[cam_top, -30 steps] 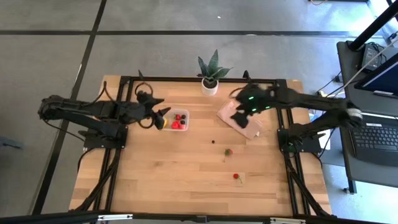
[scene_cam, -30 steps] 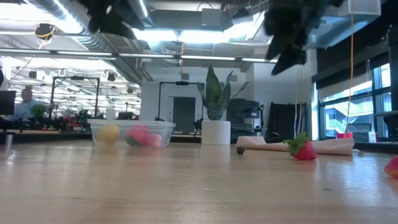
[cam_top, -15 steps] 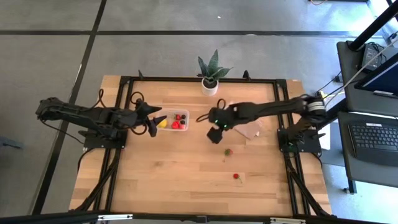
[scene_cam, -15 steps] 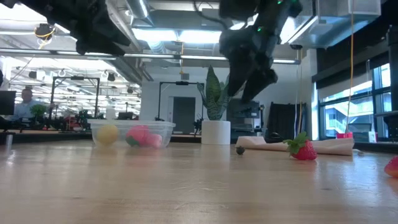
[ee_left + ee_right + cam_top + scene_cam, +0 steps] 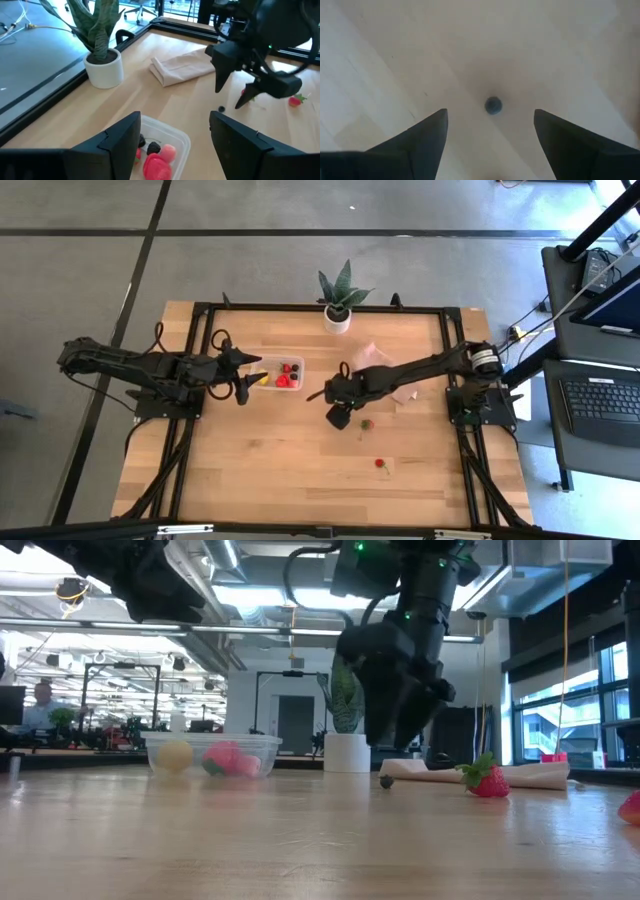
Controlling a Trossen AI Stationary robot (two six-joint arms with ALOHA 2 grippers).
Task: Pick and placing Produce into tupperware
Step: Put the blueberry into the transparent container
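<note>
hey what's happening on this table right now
Two robot arms are sorting small fruit pieces into a clear plastic container. The right gripper hangs over a tiny dark berry lying on the table, fingers open on either side of it and not yet touching. The left gripper waits open beside the container, which already holds a yellow piece, red pieces and dark ones. Two strawberries lie loose on the wood.
</note>
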